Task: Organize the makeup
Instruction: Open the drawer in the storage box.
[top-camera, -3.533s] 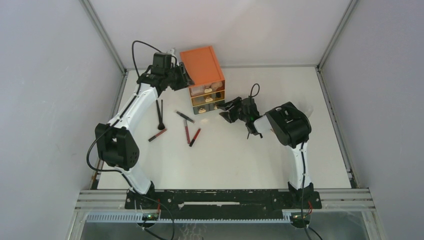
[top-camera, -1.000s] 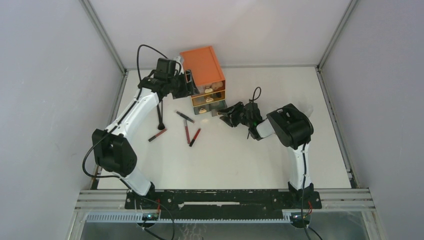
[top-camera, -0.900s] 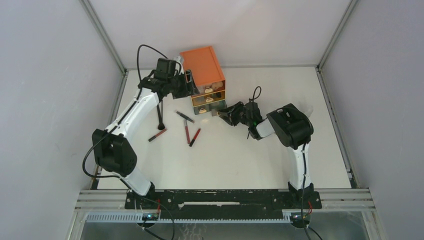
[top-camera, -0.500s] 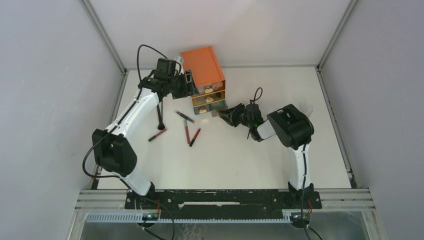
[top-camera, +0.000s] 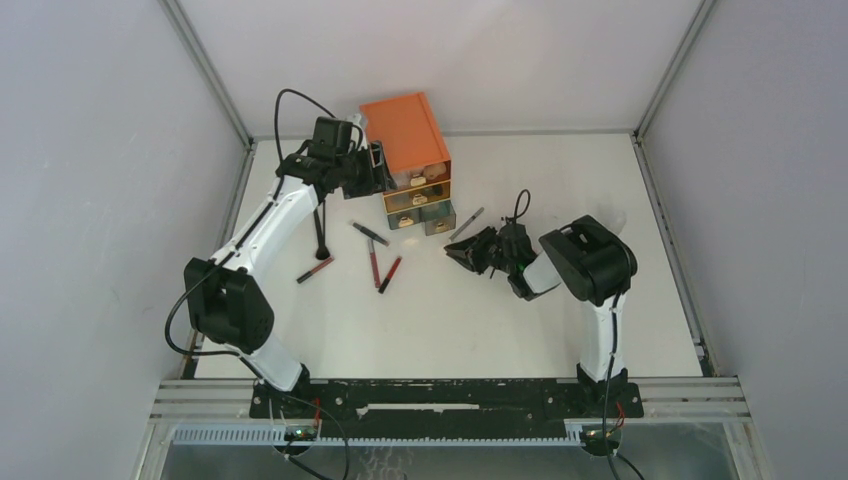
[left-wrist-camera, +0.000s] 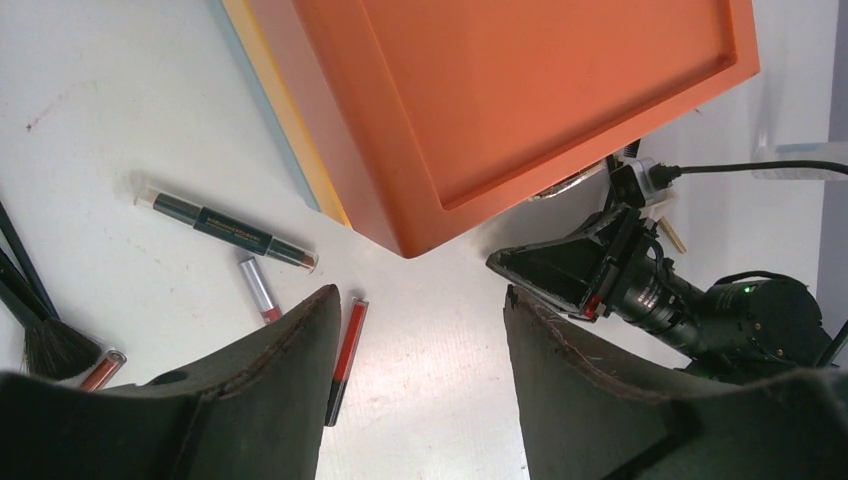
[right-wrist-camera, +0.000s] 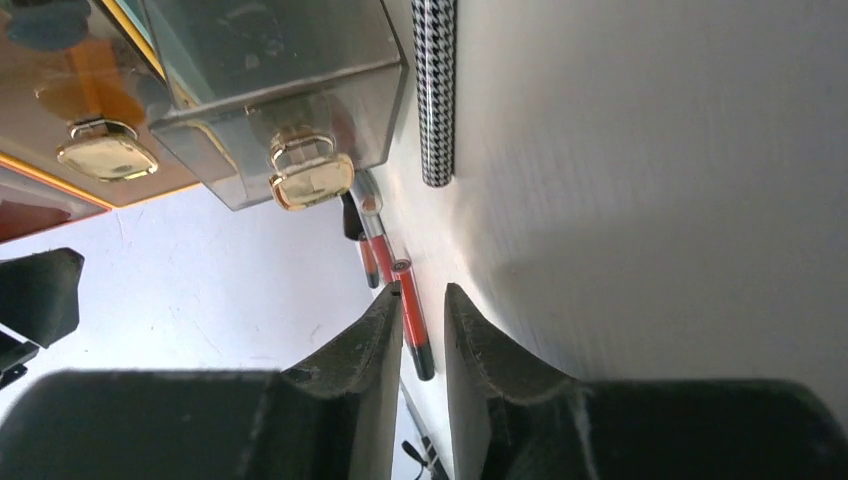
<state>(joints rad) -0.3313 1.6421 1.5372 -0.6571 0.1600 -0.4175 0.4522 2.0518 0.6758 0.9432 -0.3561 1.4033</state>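
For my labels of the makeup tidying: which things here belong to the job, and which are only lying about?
Job, makeup: black brush; dark pencil; two red pencils; red-and-black pencil; houndstooth tube.
Not makeup: orange three-drawer chest, storage only.

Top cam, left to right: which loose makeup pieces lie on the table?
black brush → black pencil → houndstooth stick. The other pieces overlap these in the order, so they are left out.
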